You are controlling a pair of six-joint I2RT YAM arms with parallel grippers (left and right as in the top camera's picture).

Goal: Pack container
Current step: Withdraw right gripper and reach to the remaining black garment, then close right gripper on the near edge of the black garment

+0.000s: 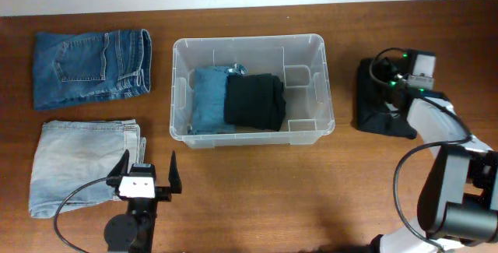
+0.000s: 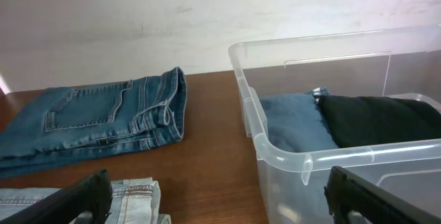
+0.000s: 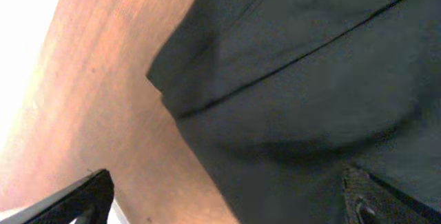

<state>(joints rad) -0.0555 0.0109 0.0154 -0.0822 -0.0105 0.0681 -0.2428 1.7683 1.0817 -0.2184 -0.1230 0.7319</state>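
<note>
Left gripper (image 1: 146, 172), fingers apart, sits near the container (image 1: 249, 40), off its left front corner; right gripper (image 3: 227, 200), fingers also apart, hangs over black clothing (image 1: 381, 105) to its right.

Desk (image 1: 249, 198): red-brown wood, smooth w/ low sheen. Container (image 1: 249, 40): clear plastic, glossy, glints on rim. Far-left jeans (image 1: 89, 68): dark blue denim, matt, visible stitching. Near-left jeans (image 1: 78, 163): pale washed denim. In container: blue cloth piece (image 1: 208, 101) + black folded cloth (image 1: 254, 101), both matt. Right-side black garment (image 3: 310, 79): matt cloth. Left end effector (image 1: 147, 163): black, matt.
</note>
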